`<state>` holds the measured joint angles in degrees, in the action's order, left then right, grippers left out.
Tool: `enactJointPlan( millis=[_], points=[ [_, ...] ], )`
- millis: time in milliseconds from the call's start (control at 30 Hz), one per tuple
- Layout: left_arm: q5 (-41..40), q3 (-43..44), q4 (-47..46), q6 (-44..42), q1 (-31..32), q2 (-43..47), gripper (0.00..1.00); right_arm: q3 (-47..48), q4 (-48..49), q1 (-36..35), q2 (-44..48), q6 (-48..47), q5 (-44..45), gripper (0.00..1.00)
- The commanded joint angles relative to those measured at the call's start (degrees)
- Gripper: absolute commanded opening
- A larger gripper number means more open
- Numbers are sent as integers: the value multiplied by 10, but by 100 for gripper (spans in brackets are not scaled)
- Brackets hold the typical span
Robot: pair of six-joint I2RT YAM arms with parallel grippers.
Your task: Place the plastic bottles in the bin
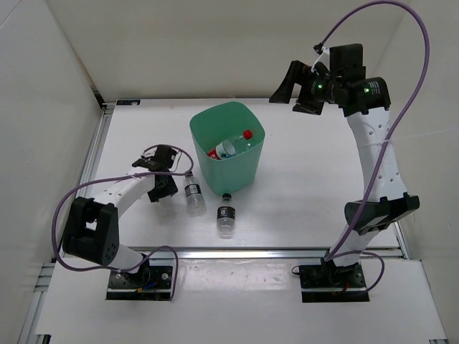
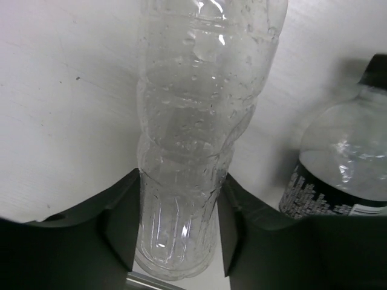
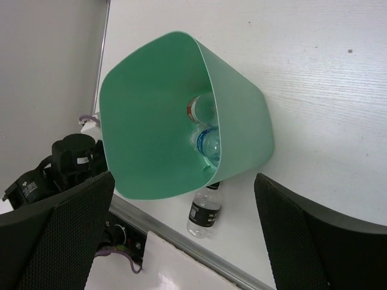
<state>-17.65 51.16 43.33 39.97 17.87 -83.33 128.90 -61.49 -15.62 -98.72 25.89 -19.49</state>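
The mint-green bin stands mid-table, and shows in the right wrist view. A red-labelled bottle and a blue-labelled bottle lie inside it. My left gripper is low at the table, left of the bin. Its fingers press both sides of the plain clear bottle, which lies on the table. A dark-labelled bottle lies right beside it. A second dark-labelled bottle lies in front of the bin. My right gripper is open and empty, high behind the bin.
The table's metal front rail runs just in front of the second dark-labelled bottle. White walls close in the left side and the back. The left arm's purple cable loops near the bin's left side.
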Motion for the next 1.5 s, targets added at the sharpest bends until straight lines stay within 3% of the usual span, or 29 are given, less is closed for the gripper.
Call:
enactJointPlan(
  millis=[0, 67, 167, 200, 267, 433, 600, 700, 767, 800, 933, 967, 1033, 1067, 1200, 1333, 1467],
  points=[
    [-36, 43, 4, 9, 2, 10, 50, -4, 9, 4, 28, 0, -20, 100],
    [-56, 94, 31, 18, 2, 21, 50, -10, 9, 4, 28, 0, -20, 100],
    [-100, 230, 94, 26, 2, 41, 48, -21, 9, 4, 40, 0, -20, 100],
    [-100, 314, 103, 26, 2, 41, 48, -28, 9, 4, 40, 0, -15, 100],
    [-93, 394, 95, -4, 9, 41, 48, -33, 9, 9, 40, 0, -15, 100],
    [-72, 651, 82, -72, 98, -80, 51, -33, 15, 9, 40, 5, -15, 100],
    [-53, 733, 93, -101, 188, -176, 52, -33, 15, 15, 40, 5, -10, 100],
    [-58, 680, 93, -101, 215, -189, 57, -46, 15, 21, 53, 5, -4, 100],
    [-84, 661, 99, -101, 234, -164, 78, -61, 20, 31, 60, 5, -4, 100],
    [-105, 661, 99, -121, 241, -152, 100, -61, 20, 31, 67, 5, -4, 100],
    [-187, 711, 116, -138, 248, -87, 100, -86, 20, 43, 87, 5, -4, 100],
    [-237, 675, 116, -122, 242, -43, 100, -93, 20, 43, 87, 5, -4, 100],
    [-250, 592, 124, -43, 215, 14, 100, -93, 20, 48, 87, 5, -4, 100],
    [-223, 478, 124, -18, 173, 72, 100, -98, 20, 48, 87, 5, -4, 100],
    [-72, 262, 85, 43, 65, 151, 100, -92, 20, 48, 87, 5, -15, 100],
    [37, 103, 12, 56, 2, 166, 100, -87, 20, 48, 81, 5, -21, 100],
    [89, 39, -54, 31, -5, 151, 100, -87, 20, 48, 81, 5, -28, 100]
  ],
)
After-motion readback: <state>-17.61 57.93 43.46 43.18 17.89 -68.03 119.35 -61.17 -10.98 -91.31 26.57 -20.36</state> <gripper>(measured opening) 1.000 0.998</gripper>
